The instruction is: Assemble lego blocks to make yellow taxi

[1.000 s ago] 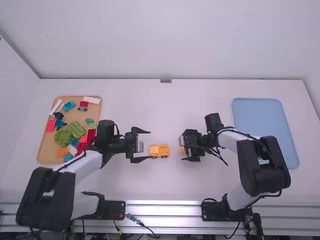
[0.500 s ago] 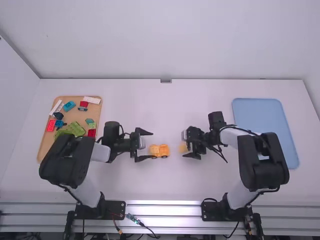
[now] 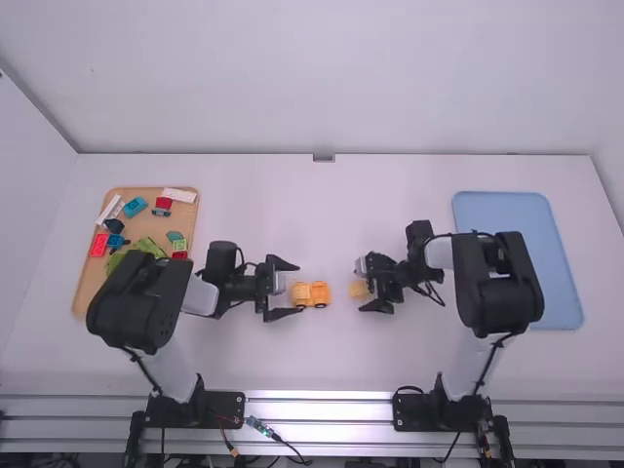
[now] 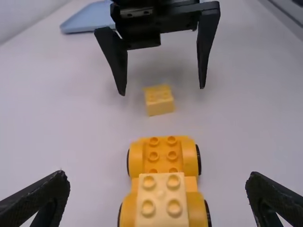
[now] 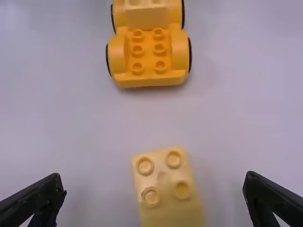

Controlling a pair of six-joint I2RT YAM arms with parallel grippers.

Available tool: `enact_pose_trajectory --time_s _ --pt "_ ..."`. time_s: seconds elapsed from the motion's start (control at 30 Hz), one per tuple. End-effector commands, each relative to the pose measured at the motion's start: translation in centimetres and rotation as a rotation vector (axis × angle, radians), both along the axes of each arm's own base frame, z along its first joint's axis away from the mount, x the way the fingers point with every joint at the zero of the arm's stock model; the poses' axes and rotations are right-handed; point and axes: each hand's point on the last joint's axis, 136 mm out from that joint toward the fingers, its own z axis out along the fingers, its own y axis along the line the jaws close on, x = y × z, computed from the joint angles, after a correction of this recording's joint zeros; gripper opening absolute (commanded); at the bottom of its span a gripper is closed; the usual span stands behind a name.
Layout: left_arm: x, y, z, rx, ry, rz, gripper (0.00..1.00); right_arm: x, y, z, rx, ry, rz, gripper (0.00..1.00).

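Midway between the left and right edges of the table [image 3: 292, 366], and closer to its near edge than its far one, sits the yellow wheeled base [image 4: 163, 158]. From where I stand, its long axis runs roughly along the near edge. A pale yellow block [image 4: 161, 195] is on the half toward the left arm; the half toward the right arm has bare studs.

Off that bare end, toward the table's right edge, lies the loose yellow block [image 5: 163, 179], near the base but apart from it. It looks a little skewed against the base's line. The right gripper [image 4: 162, 91] has its fingers spread wide, one on each side of the loose block, pinching nothing. The left gripper [image 3: 300, 289] is parted too, its fingers flanking the base's pale-block end with room on both sides.

So the right arm is plainly the nearer one for the loose block. I'd guess it should close on that block and carry it toward the left edge, squaring it to the studs, while the left arm steadies the base. Lifted skewed, the block might catch on the studs or nudge the base along on its wheels. The taxi looks partly built to me.
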Motion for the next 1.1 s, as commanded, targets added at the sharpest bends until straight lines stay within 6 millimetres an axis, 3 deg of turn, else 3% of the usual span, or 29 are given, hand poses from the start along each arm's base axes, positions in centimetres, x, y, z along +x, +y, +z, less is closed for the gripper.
enact_pose_trajectory --time_s 0.0,0.1,0.33,0.57,0.67,0.93,1.07 --pt "-0.6 -0.8 0.0 -0.012 0.0 -0.042 0.99 0.5 0.4 0.5 0.045 -0.069 0.071 0.96" --pt "-0.3 -1.1 -0.8 0.032 0.004 -0.021 0.99 0.7 0.8 0.2 0.05 -0.079 0.077 0.9" --pt "-0.2 -1.0 -1.0 0.044 0.004 -0.009 0.99 1.0 1.0 -1.2 0.038 -0.045 0.053 0.86" --pt "-0.2 -1.1 -1.0 0.046 0.007 -0.012 0.99 0.9 0.6 -1.2 0.038 -0.04 0.052 0.66" --pt "-0.2 -1.1 -1.0 0.046 0.006 -0.013 0.99 0.7 0.6 -1.3 0.038 -0.039 0.055 0.5" --pt "-0.2 -1.2 -1.0 0.046 0.004 -0.014 0.99 0.6 0.5 -1.4 0.037 -0.036 0.05 0.41" --pt "-0.2 -1.1 -1.0 0.046 0.005 -0.013 0.99 0.5 0.5 -1.5 0.025 -0.034 0.055 0.25"
